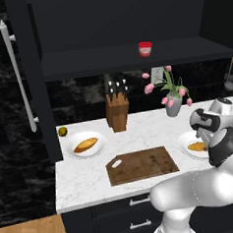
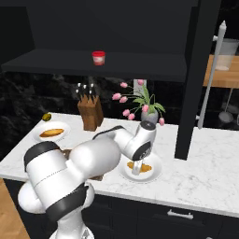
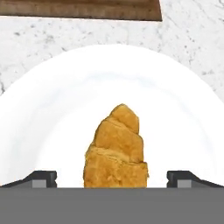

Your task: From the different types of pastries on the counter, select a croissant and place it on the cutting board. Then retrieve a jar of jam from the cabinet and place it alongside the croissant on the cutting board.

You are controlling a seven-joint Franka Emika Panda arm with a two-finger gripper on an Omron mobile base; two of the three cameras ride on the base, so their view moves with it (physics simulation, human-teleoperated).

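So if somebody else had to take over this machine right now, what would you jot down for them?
Hand: open, fingers either side of the croissant on its white plate, not closed yet.
Cutting board: bare, on the counter.
Jar of jam: on the open cabinet shelf.
Loaf: on the other plate, leave it.
Done: nothing placed.
Left: grip the croissant, move it to the board, then bring the jar.

Two white plates on the counter here: one (image 1: 86,145) carrying the long loaf (image 1: 85,145), the other (image 1: 192,145) the single croissant (image 1: 196,146), so that's two pastries in all. One cutting board (image 1: 141,165), one knife block (image 1: 117,112), one grey vase (image 1: 173,106) of pink tulips and one small dark-green fruit (image 1: 63,131). Up on the shelf, just one red-lidded jar of jam (image 1: 145,49).
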